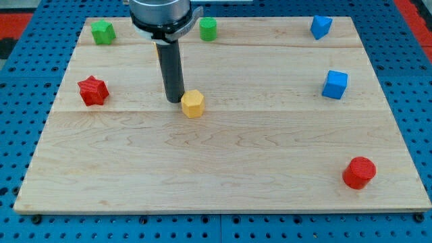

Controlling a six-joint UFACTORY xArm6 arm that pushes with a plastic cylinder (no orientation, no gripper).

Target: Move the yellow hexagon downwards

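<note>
- camera view: my tip (175, 100) rests on the wooden board (223, 182) just to the view's left of the yellow hexagon (193, 104), close enough to look like contact, though i cannot tell whether it truly touches.
- there is no pincer on this arm, only the straight dark rod, so nothing is apart, together or clamped on anything.
- the yellow hexagon sits a little left of the board's middle, in the upper half, with open wood below it.
- likely fault: my tip stands beside the hexagon, not above it, so a push from here would probably send it toward the view's right instead of downwards.
- a downward stroke begun from this spot might only clip the hexagon's left edge, spinning it or letting it slip off sideways.
- getting round to its top side risks nudging it on the way, since the gap is so slight.
- the other blocks, red star (92, 90), green star (102, 32), green cylinder (208, 28), two blue blocks (335, 84) and red cylinder (359, 172), lie well apart from the path down, so i judge collisions unlikely.
</note>
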